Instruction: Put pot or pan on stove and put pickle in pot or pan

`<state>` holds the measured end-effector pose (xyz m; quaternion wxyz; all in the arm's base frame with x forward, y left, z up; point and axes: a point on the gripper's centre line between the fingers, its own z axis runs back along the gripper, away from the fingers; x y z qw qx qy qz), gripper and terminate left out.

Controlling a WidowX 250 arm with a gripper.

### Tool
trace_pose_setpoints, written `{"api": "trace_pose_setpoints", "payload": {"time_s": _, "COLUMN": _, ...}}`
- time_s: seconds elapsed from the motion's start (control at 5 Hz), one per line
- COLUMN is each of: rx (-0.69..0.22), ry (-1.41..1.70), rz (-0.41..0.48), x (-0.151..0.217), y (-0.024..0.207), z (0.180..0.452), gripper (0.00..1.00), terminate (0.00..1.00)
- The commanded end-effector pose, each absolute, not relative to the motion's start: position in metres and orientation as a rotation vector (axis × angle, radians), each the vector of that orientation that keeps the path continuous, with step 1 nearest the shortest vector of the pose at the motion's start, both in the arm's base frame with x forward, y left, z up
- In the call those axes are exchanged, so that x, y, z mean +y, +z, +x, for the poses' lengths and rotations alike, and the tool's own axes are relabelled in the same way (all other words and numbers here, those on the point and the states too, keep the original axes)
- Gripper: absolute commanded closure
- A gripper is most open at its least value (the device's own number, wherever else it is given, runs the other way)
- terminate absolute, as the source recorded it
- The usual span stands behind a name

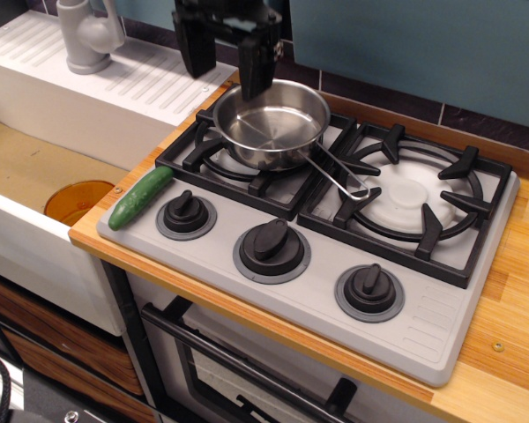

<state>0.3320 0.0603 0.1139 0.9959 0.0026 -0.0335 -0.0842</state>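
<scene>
The shiny steel pan rests on the left burner grate of the grey stove, its wire handle pointing right toward the middle. The pan is empty. My black gripper hangs open above the pan's back-left rim, one finger over the rim and the other further left, holding nothing. The green pickle lies on the stove's front-left corner beside the leftmost knob, well below and left of the gripper.
A white sink unit with a grey faucet stands to the left, with an orange bowl in the basin. The right burner is bare. Three black knobs line the stove front. The wooden counter runs right.
</scene>
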Motion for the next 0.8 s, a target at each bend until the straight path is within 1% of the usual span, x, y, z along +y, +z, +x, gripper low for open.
{"api": "trace_pose_setpoints", "payload": {"time_s": 0.0, "rx": -0.162, "ry": -0.176, "rz": 0.033, "x": 0.059, "y": 0.146, "z": 0.341, "gripper": 0.00, "terminate": 0.00}}
{"api": "trace_pose_setpoints", "payload": {"time_s": 0.2, "rx": -0.162, "ry": -0.176, "rz": 0.033, "x": 0.059, "y": 0.146, "z": 0.341, "gripper": 0.00, "terminate": 0.00}}
{"api": "trace_pose_setpoints", "payload": {"time_s": 0.4, "rx": -0.245, "ry": -0.102, "rz": 0.072, "x": 0.075, "y": 0.148, "z": 0.317, "gripper": 0.00, "terminate": 0.00}}
{"api": "trace_pose_setpoints", "payload": {"time_s": 0.6, "rx": -0.288, "ry": -0.067, "rz": 0.170, "x": 0.084, "y": 0.150, "z": 0.296, "gripper": 0.00, "terminate": 0.00}}
